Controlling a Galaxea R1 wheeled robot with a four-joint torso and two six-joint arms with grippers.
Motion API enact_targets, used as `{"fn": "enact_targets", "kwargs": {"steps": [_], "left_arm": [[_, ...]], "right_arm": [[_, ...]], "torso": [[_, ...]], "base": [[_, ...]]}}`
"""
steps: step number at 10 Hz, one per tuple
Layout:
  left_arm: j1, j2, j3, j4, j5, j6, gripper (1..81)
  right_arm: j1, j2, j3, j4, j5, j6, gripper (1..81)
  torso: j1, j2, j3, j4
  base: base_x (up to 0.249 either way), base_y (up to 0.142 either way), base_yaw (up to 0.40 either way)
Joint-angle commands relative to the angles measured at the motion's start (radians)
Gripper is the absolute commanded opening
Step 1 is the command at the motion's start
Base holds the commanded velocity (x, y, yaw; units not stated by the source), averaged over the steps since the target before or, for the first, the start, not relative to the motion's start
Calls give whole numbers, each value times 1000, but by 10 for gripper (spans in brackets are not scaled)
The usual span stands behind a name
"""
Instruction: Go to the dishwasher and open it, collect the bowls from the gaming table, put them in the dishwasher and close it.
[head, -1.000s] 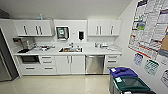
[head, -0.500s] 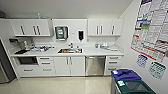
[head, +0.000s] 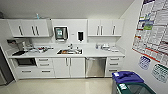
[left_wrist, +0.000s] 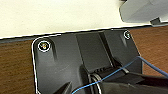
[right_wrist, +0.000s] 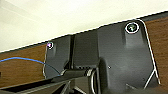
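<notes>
Now, from the head view, the kitchenette sits square ahead and larger than a second ago; since the whole picture has grown and shifted, the camera has driven closer, and the things themselves have stayed put. The dishwasher (head: 96, 67) stands under the counter (head: 100, 53), just right of the sink (head: 69, 51), between the white double doors (head: 68, 67) and a drawer stack (head: 114, 65). Its steel front is flush and its bar handle runs along the top, so it looks shut. Wall cabinets (head: 105, 27) hang above it. At the lower right, nearer the camera, a blue-lidded bin (head: 127, 77) and a green-rimmed bin (head: 136, 88) stand by the poster wall (head: 152, 32). Bare floor (head: 62, 86) lies between the robot and the cabinets. I judge the approach to be well along, with the opening of the door not yet begun and no bowls gathered.

From the left wrist view, the robot's dark plate lies over a brown wood-grain board (left_wrist: 15, 65) and the pale floor (left_wrist: 55, 15), with a blue cable (left_wrist: 150, 65) crossing it. Whether that gripper is apart or together, I cannot tell.

From the right wrist view, much the same: dark plate, brown board (right_wrist: 22, 62), pale floor (right_wrist: 50, 17), a blue cable (right_wrist: 22, 60). Its gripper state I cannot tell either.
</notes>
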Motion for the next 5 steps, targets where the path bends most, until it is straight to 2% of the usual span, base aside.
{"fn": "enact_targets", "kwargs": {"steps": [1,5], "left_arm": [[-63,-10,5,7,42,0,811],[-63,-13,5,9,42,0,811]], "right_arm": [[53,-17,9,-7,-50,-3,811],[54,-12,9,-7,-55,-3,811]], "torso": [[0,0,0,0],[1,0,0,0]], "base": [[147,0,0],[118,0,0]]}}
